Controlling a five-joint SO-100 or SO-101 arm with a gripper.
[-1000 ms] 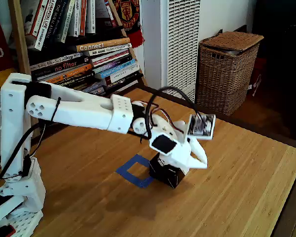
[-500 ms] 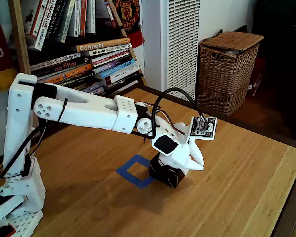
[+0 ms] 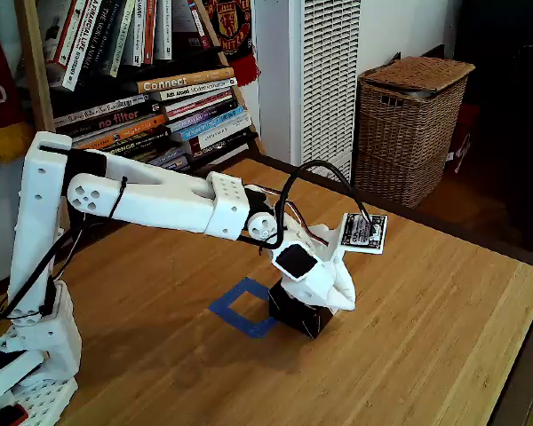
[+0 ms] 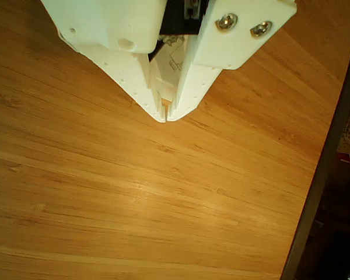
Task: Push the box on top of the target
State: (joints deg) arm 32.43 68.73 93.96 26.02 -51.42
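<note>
Box (image 3: pixel 296 311) just right of target (image 3: pixel 246 307), edge touching tape; gripper (image 4: pixel 165 115) closed, over box.

The fixed view is looking down obliquely across the light wooden table (image 3: pixel 409 302) toward the bookshelf; the other view is hovering close above the same tabletop (image 4: pixel 134 192).

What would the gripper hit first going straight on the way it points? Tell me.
Probably the wooden table: the gripper, fingertips nearly closed, points down past the box, bare wood ahead. Depth is unclear.
</note>
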